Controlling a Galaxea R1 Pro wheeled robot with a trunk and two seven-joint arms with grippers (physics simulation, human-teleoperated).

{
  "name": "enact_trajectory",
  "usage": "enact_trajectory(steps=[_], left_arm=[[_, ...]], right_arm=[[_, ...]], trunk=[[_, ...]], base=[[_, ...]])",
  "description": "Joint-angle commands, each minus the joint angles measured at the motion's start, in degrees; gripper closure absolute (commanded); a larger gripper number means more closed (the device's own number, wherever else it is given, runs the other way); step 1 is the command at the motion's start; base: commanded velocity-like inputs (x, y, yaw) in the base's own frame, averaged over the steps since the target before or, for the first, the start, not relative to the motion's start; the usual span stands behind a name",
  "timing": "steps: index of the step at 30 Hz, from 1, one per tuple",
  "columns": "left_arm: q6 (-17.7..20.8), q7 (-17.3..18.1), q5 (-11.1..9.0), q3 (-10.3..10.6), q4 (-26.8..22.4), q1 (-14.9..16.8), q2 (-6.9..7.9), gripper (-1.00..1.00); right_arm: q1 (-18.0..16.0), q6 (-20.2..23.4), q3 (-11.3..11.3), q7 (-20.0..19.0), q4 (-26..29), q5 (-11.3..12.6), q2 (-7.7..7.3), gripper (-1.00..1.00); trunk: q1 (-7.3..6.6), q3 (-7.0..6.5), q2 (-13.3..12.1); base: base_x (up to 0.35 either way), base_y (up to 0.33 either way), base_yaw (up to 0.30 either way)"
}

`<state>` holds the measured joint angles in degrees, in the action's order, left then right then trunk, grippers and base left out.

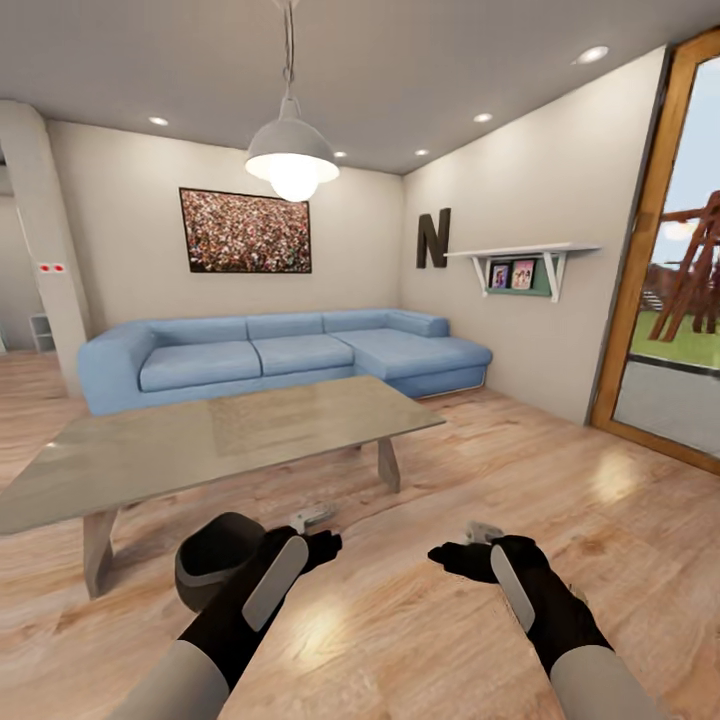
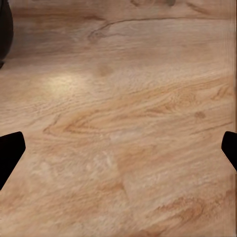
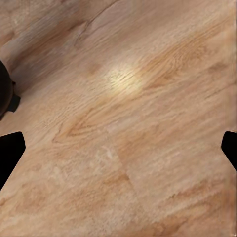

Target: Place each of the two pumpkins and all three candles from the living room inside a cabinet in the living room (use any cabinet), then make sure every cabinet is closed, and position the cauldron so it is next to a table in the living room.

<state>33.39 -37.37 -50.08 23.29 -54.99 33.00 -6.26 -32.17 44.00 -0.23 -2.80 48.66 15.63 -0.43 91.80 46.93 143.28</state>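
While both arms hang low over the floor (image 1: 420,640), the coffee table (image 1: 200,440) stands beyond the left pincer (image 1: 318,517), the cauldron (image 1: 215,570) just beside it. Both pincers gape empty; the right pincer (image 1: 483,530) is clear, but the left arm could knock the cauldron away.

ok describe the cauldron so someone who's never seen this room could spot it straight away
Find the big low coffee table with the grey top in front of the blue sofa. By its near leg, on the wood floor, sits the cauldron. It is a round-bellied matte black pot, the only dark thing on the floor there.
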Motion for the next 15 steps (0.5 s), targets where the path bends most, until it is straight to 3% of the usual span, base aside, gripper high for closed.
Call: enact_trajectory(steps=[1, 4, 10, 15], left_arm=[[0.0, -0.7, -0.4, 0.1, 0.1, 0.0, 0.07, -1.00], [-0.1, -0.9, 0.0, 0.2, 1.1, 0.1, 0.14, -1.00], [-0.1, -1.1, 0.5, 0.3, 2.5, 0.2, 0.31, -1.00], [-2.4, -0.3, 3.1, 0.6, 13.5, 0.2, 0.53, -1.00]], right_arm=[[0.0, 0.1, -1.3, -0.3, -0.2, -0.2, -0.53, -1.00], [0.0, -0.1, -2.9, -0.3, -0.3, -0.3, -1.00, -1.00], [0.2, -2.6, -3.7, -0.1, -0.4, -0.4, -1.15, -1.00], [0.5, -7.2, -3.6, 0.2, -0.5, -0.6, -1.14, -1.00]], trunk=[[-0.03, -0.21, 0.0], [-0.11, -1.03, 0.0], [-1.31, -2.43, -2.2], [-2.40, -3.58, -4.2]], base=[[0.000, 0.000, -0.252], [0.000, 0.000, -0.252], [0.000, 0.000, -0.252], [0.000, 0.000, -0.252]])
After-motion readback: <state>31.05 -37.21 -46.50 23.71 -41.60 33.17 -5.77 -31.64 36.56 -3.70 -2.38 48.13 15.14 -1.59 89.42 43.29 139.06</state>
